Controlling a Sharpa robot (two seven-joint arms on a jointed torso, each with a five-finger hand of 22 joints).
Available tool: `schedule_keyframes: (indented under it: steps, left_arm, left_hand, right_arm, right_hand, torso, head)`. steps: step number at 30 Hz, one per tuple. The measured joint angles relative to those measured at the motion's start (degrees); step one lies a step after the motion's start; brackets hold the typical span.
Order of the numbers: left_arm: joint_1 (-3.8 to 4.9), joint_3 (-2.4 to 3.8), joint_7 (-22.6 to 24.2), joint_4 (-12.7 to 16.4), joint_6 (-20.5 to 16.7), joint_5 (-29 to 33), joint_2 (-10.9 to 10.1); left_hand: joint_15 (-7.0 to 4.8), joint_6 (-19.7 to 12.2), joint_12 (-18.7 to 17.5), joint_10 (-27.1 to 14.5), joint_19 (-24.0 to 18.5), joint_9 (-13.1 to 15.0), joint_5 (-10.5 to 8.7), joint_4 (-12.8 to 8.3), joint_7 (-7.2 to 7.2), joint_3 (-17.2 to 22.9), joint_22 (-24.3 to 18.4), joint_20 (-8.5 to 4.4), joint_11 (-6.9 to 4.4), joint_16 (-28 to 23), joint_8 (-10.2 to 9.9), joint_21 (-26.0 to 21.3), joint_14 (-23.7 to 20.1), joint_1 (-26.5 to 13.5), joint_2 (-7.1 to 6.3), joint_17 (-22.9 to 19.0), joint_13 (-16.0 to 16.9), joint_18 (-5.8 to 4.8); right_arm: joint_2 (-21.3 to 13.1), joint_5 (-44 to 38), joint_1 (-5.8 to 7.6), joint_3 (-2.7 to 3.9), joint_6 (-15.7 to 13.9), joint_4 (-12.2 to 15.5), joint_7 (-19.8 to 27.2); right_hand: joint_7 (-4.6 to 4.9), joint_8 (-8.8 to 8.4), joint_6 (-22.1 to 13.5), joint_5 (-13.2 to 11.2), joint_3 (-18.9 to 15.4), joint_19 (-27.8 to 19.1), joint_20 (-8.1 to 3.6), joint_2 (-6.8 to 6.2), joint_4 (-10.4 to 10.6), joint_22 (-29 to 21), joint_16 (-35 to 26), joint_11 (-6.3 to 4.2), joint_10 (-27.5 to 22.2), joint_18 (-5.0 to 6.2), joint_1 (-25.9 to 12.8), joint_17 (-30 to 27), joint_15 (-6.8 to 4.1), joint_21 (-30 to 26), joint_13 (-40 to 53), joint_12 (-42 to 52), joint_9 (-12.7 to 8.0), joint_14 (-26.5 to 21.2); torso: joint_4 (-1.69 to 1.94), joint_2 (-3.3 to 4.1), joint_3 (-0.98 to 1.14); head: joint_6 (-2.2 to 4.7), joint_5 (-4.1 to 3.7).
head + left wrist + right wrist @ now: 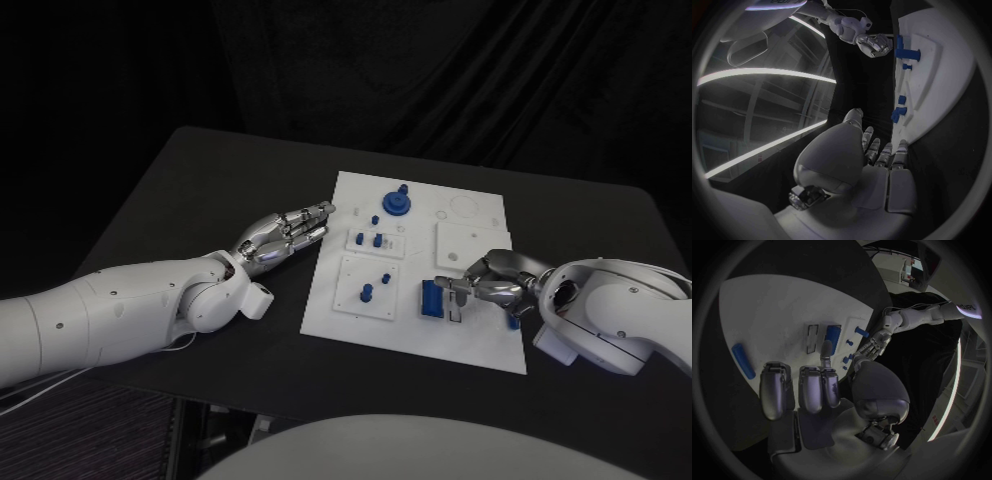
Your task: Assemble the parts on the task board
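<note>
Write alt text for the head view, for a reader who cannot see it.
A white rectangular task board lies on a black table, with small blue parts on it. The right silver hand hovers at a blue rectangular block near the board's front edge, fingers apart. The left silver hand rests at the board's left edge, fingers extended and holding nothing.

Matt black table (188, 190), smooth, faintly soft sheen. Task board (411, 335) white, matt plastic look, flat smooth face with shallow raised panels. Blue parts (397, 203) plastic-looking, smooth, slight gloss; same for blue block (433, 299). Left hand (286, 233) silver metal-like, satin, darker joints between segments. Right hand (488, 287) likewise silver, brushed shine on the fingers (776, 390). White arm shells (116, 315) glossy hard plastic with small dark screw dots. Backdrop (433, 70) black cloth, matt, draped in folds.
</note>
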Motion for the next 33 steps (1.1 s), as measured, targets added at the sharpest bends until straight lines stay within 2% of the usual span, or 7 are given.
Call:
schedule_keyframes:
  steps: [3,7,15,20,24,28,33]
  left_arm:
    - [0.0,0.0,0.0,0.0,0.0,0.0,-0.1]
    - [-0.01,0.0,0.0,0.1,0.0,0.0,-0.2]
    - [-0.02,-0.01,0.0,0.5,-0.1,0.0,-0.2]
    - [-0.03,-0.02,0.0,0.6,-0.1,0.0,-0.3]
    - [-0.03,-0.02,0.0,0.6,-0.1,0.0,-0.3]
    - [-0.03,0.0,0.0,0.6,-0.1,0.0,-0.3]
    - [-0.03,0.0,0.0,0.5,-0.1,0.0,-0.3]
  left_hand:
    - [0.0,0.0,0.0,0.0,0.2,0.0,0.0,0.0,0.0,0.0,0.0,0.21,0.0,0.0,0.0,0.0,0.0,0.0,0.0,0.0,0.0,0.0]
    - [0.0,0.0,0.0,0.0,0.2,0.0,0.0,0.0,0.0,0.0,0.0,0.21,0.0,0.0,0.0,0.0,0.0,0.0,0.0,0.0,0.0,-0.01]
    - [0.0,0.0,0.0,0.0,0.2,0.0,0.0,0.0,0.0,0.0,0.1,0.21,0.0,0.0,0.0,0.0,0.0,0.0,0.0,0.0,0.0,-0.01]
    - [0.0,0.0,0.0,0.0,0.2,0.0,0.26,-0.1,0.0,0.1,0.1,0.21,0.0,0.0,0.0,0.0,0.0,0.0,0.0,0.0,0.0,0.0]
    - [0.0,0.0,0.0,0.0,0.2,0.0,0.26,-0.2,0.0,0.2,0.1,0.21,0.0,0.0,0.0,0.0,0.0,0.0,0.0,0.0,0.0,0.0]
    - [-0.01,0.0,0.0,0.0,0.2,0.0,0.26,-0.2,0.0,0.2,0.1,0.2,0.0,0.0,0.0,0.0,0.0,0.0,0.0,0.0,0.0,-0.01]
    - [-0.01,0.0,0.0,0.0,0.2,0.0,0.26,-0.2,0.0,0.2,0.1,0.2,0.0,0.0,0.0,0.0,0.0,0.0,0.0,0.0,0.0,0.0]
  right_arm:
    - [-2.2,-0.5,1.56,0.03,-0.6,1.3,0.4]
    - [-5.8,-1.1,3.27,0.13,-1.0,2.7,0.3]
    - [-10.4,-2.0,4.06,-0.06,-0.2,2.7,-1.5]
    - [-12.0,-3.5,4.04,-0.08,1.0,1.8,-3.6]
    - [-12.7,-4.9,3.17,-0.07,2.0,1.5,-5.4]
    - [-13.0,-6.4,1.66,-0.13,3.0,1.0,-7.0]
    - [-12.6,-8.0,0.52,-0.15,3.8,0.5,-8.5]
  right_hand:
    - [-0.25,0.0,-0.4,0.0,-0.2,0.0,0.0,-0.23,0.2,0.0,0.0,0.0,0.0,0.0,0.2,0.0,0.0,0.0,0.0,0.0,0.0,0.0]
    - [0.21,-0.23,-1.2,0.0,-0.7,0.0,0.0,-0.24,0.1,0.0,0.0,0.0,0.0,0.0,1.0,0.0,0.0,0.0,0.0,0.0,-0.1,0.0]
    - [0.22,-0.68,-1.6,0.0,-1.7,0.0,0.0,0.11,-0.1,0.0,0.0,0.0,0.0,0.0,3.1,0.0,0.0,0.0,0.0,0.0,-0.7,0.0]
    - [0.22,-1.0,-1.6,0.0,-2.3,0.0,0.0,0.06,-0.4,0.0,0.0,0.0,0.0,0.0,5.1,0.0,0.0,0.0,0.0,0.0,-1.2,0.0]
    - [0.22,-1.35,-1.2,0.0,-2.9,0.0,0.0,-0.03,-1.0,0.0,0.0,0.0,0.0,0.0,7.6,0.0,0.0,0.0,0.0,0.0,-1.6,0.0]
    - [0.22,-1.56,-1.2,0.0,-3.0,0.0,0.0,0.21,-1.1,0.0,0.0,0.0,0.0,0.0,8.6,0.0,0.0,0.0,0.0,0.0,-1.7,0.0]
    - [0.22,-1.56,-0.8,0.0,-3.2,0.0,0.0,0.29,-1.3,0.0,0.0,0.0,0.0,0.0,9.2,0.0,0.0,0.0,0.0,0.0,-1.8,0.0]
  torso:
    - [0.0,0.01,0.0]
    - [-0.01,0.03,0.02]
    - [-0.03,-0.05,-0.02]
    - [-0.08,-0.1,-0.2]
    - [-0.12,-0.1,-0.27]
    - [-0.08,-0.08,-0.26]
    - [0.17,-0.02,-0.18]
  head:
    - [0.0,-0.2]
    - [0.0,-0.7]
    - [0.0,-1.97]
    - [0.0,-2.66]
    - [0.0,-3.47]
    - [0.0,-4.31]
    - [0.0,-5.25]
